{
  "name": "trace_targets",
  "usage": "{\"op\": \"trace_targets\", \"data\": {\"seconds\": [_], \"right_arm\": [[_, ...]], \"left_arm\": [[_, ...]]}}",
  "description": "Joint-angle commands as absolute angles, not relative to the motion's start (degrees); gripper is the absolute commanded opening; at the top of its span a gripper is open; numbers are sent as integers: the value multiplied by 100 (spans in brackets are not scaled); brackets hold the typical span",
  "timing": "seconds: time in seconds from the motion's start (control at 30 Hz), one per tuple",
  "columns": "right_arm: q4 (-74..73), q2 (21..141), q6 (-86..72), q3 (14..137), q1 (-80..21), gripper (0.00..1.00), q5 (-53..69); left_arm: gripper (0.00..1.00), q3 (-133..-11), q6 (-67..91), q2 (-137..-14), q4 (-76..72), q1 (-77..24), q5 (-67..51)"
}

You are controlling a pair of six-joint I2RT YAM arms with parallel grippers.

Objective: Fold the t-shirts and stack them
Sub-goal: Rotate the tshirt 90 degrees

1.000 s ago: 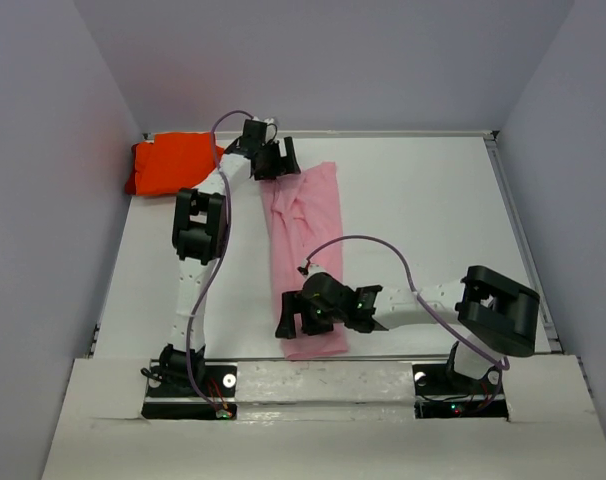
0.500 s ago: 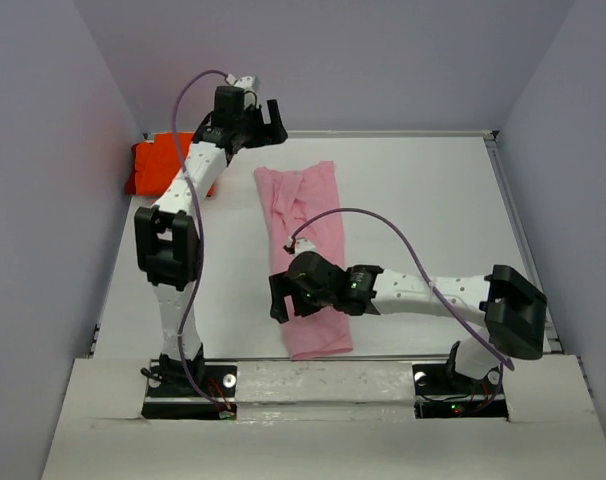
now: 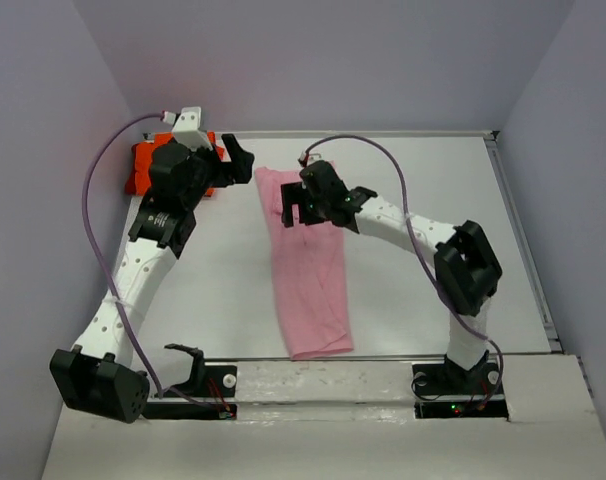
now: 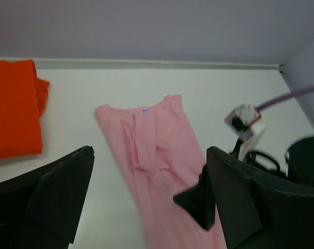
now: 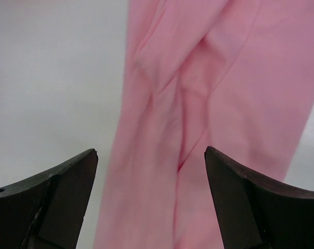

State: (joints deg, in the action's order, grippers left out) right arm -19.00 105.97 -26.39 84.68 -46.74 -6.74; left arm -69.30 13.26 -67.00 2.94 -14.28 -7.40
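Observation:
The light pink t-shirt (image 3: 308,265) lies as a long narrow strip from the back of the table toward the front edge, creased at its far end. It also shows in the left wrist view as the pink t-shirt (image 4: 152,150) and fills the right wrist view as the pink cloth (image 5: 209,93). The orange t-shirt (image 3: 148,165) is bunched in the back left corner, seen at the left of the left wrist view as the orange t-shirt (image 4: 12,114). My left gripper (image 3: 233,163) hovers open between the two shirts, holding nothing. My right gripper (image 3: 296,210) hangs open over the pink strip's far end, empty.
Grey walls close in the white table (image 3: 433,220) at the back and both sides. The left arm's elbow (image 3: 98,385) sticks out past the front left corner. The right arm's forearm (image 3: 403,225) crosses the table right of the pink strip.
The right gripper travelled from the pink shirt's near end to its far end. The left gripper rose high above the table and moved toward the left. The pink strip still lies much as before.

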Motion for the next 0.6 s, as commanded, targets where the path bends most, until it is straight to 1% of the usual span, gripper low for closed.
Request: {"op": "trace_targets", "data": {"seconds": [0.0,0.03,0.1,0.13,0.17,0.23,0.3,0.4,0.47,0.57], "right_arm": [[-1811,11729,-2031,9823,-4053,89,-316],[-1837,12003,-1874,10444,-3895,89,-264],[-1986,12539,-1732,11097,-3754,89,-63],[-2004,13047,-1575,11414,-3701,89,8],[-1995,13278,-1486,11896,-3604,89,165],[-2030,13744,-1354,12373,-3525,89,316],[-1917,14219,-1248,12759,-3454,89,596],[-1820,14641,-1301,13043,-3401,89,992],[-1487,14686,-1458,12965,-3401,89,1395],[-1178,14739,-1756,12832,-3401,89,1643]], "left_arm": [[99,-6092,1073,-6225,-360,-1520,-247],[99,-5986,1055,-6153,-413,-1573,-194],[99,-5836,1011,-6161,-527,-1617,-132],[99,-5836,1054,-6239,-510,-1617,-193],[99,-5766,1089,-6301,-562,-1591,-306],[99,-5835,1238,-6598,-484,-1503,-762],[99,-5880,1257,-6680,-430,-1468,-843],[99,-5810,1292,-6645,-501,-1389,-905],[99,-5810,1213,-6592,-466,-1389,-809],[99,-5853,1152,-6592,-405,-1371,-695]]}}
